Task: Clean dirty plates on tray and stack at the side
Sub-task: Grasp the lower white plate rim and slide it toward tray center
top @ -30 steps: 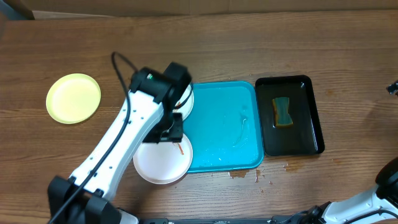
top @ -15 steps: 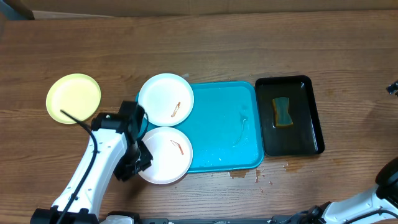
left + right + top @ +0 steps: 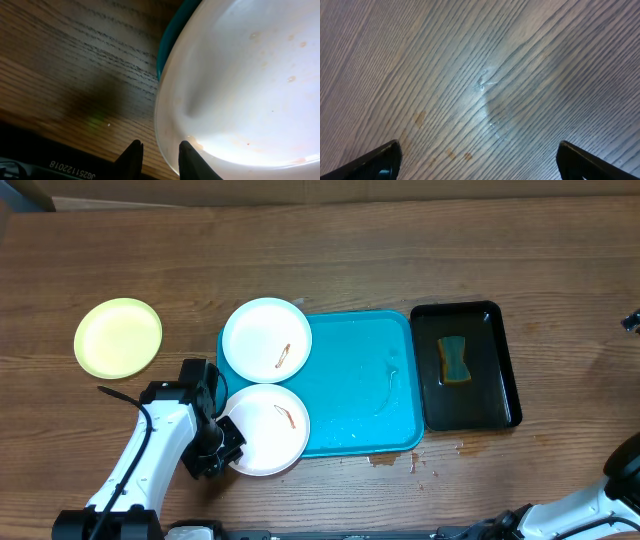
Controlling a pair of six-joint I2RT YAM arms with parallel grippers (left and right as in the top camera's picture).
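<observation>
Two white plates lie on the left end of the turquoise tray [image 3: 360, 380], each with a reddish-brown smear: the far plate [image 3: 266, 340] and the near plate [image 3: 268, 430], which overhangs the tray's front-left corner. A pale yellow-green plate [image 3: 118, 337] lies apart on the table at the left. My left gripper [image 3: 228, 446] is at the near plate's left rim. In the left wrist view its fingers straddle that rim [image 3: 167, 145], one over the wood and one over the plate's inside, with a narrow gap still showing [image 3: 160, 148]. My right gripper [image 3: 480, 160] is wide open over bare wood.
A black tray [image 3: 480, 395] holding a sponge [image 3: 454, 359] stands right of the turquoise tray. Small brown spill marks [image 3: 385, 460] dot the wood near the tray's front edge. Part of the right arm [image 3: 620, 470] shows at the lower right corner.
My left arm has pulled back from above the plates to the near plate's left rim, and its jaws have narrowed around that rim. The right gripper has not moved.
</observation>
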